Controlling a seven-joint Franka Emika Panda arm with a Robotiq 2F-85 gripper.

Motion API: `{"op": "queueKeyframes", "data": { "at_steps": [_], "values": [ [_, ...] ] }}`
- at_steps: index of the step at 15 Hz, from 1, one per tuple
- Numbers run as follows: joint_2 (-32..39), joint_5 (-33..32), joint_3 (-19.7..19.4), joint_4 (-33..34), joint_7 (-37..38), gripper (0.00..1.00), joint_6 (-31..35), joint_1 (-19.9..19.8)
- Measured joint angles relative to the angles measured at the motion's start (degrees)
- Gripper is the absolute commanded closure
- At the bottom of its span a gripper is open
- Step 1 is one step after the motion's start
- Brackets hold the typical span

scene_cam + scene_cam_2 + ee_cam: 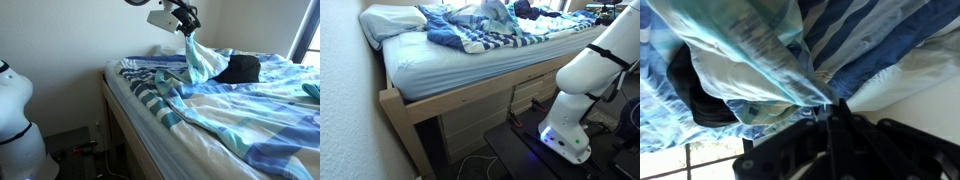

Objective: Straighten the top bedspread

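The top bedspread [250,115], with broad light blue, turquoise and white bands, lies crumpled across the bed. My gripper [187,27] is shut on a corner of it and holds that corner lifted into a peak [200,58] above the bed near the wall. In the wrist view the closed fingers [833,108] pinch the pale turquoise cloth [750,50]. In an exterior view the lifted cloth [496,12] shows at the far side of the bed and the gripper itself is hard to make out.
A cloth with narrow dark-teal-and-white stripes [155,100] lies bunched under the bedspread. A black object [240,69] sits on the bed. The plain pale blue sheet [450,65] covers the mattress on a wooden frame [470,95]. A pillow [390,20] lies at the head. The arm's base [570,130] stands beside the bed.
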Motion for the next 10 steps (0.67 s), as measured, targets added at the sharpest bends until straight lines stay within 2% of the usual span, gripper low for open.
{"op": "queueKeyframes", "data": {
  "at_steps": [10],
  "values": [
    [-0.4,0.0,-0.05,0.0,-0.05,0.98,0.18,6.34]
  ]
}}
